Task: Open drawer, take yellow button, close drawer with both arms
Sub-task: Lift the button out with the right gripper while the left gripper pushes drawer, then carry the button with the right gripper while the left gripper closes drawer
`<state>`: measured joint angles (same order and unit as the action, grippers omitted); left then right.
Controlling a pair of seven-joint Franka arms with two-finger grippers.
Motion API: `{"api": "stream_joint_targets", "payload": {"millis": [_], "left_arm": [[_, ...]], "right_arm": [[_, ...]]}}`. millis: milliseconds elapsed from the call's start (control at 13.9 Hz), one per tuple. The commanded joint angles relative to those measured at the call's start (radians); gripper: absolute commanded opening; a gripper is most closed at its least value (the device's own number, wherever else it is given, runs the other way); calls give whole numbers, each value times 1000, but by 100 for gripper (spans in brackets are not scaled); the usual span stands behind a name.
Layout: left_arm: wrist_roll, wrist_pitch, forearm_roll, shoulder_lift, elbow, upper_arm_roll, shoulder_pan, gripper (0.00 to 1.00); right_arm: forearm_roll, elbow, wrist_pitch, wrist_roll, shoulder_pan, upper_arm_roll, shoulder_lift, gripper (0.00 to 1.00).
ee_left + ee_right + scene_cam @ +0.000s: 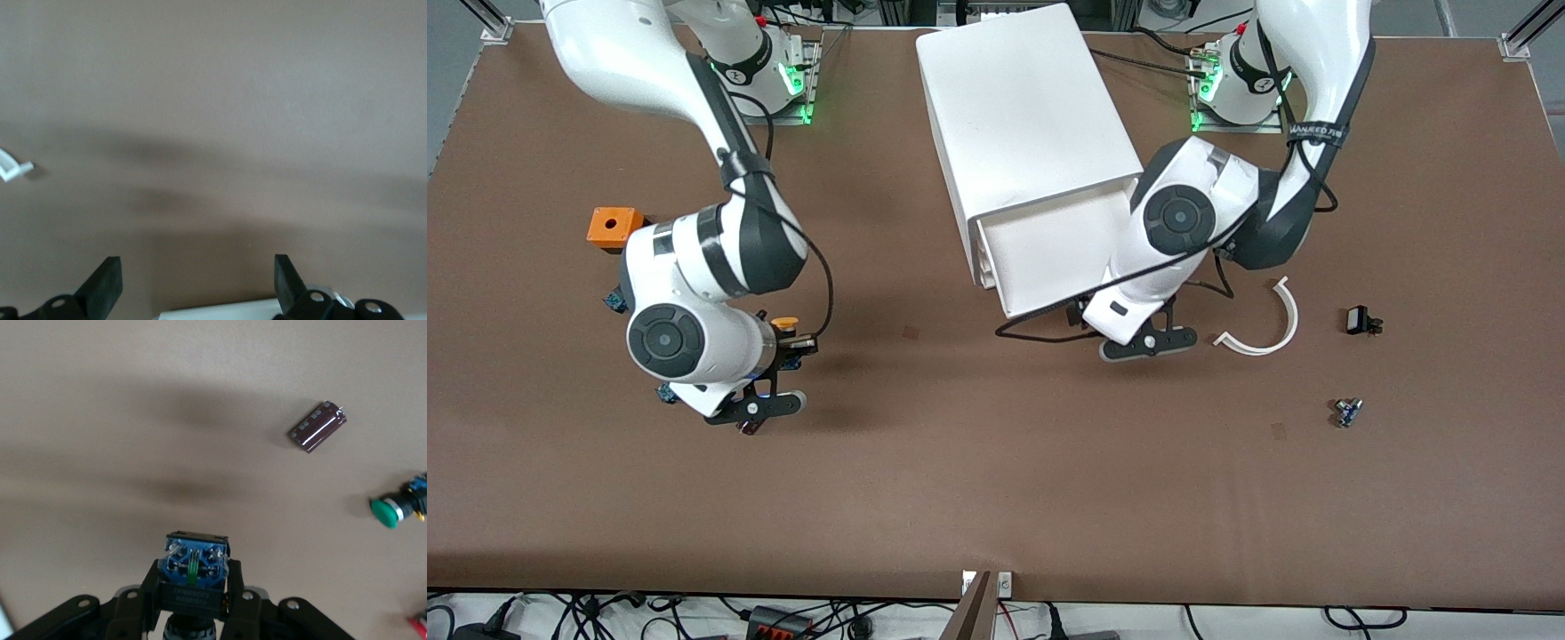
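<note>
A: How far along is the job?

B: The right gripper [193,587], lower left of the front frame, is clamping the button [195,563], so taking looks done. The white drawer [1049,253] at centre is standing pulled out, so closing remains.

A: And the left gripper [197,283]?

B: It is hanging spread wide and empty at the drawer's front edge.

A: Textures?

B: A matte brown table [996,480], smooth boxy plastic, and a glossy ribbed capacitor [317,427].

You've got bare brown tabletop [978,462] between the two arms. The white drawer cabinet [1032,133] blocks the middle, a curved white plastic strip [1267,333] lies beside your left gripper [1147,342].
</note>
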<state>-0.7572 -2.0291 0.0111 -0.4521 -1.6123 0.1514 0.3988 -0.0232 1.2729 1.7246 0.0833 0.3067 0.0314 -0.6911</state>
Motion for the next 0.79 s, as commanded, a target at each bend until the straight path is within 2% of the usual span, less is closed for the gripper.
{"api": "stream_joint_targets", "payload": {"millis": [0,433,721], "left_arm": [[-89,-25,18,65,-102,49,-5,100],[-152,-25,13,153,-231,138,-11,100],[-169,-22,-2,173,-259,157,-12,100]], "right_arm": [[-15,120,79,-74,-23,-18,31,0],[-14,299,311,-106,-21,-19,16,0],[-14,333,380,-108,-23,-18,-17,0]]}}
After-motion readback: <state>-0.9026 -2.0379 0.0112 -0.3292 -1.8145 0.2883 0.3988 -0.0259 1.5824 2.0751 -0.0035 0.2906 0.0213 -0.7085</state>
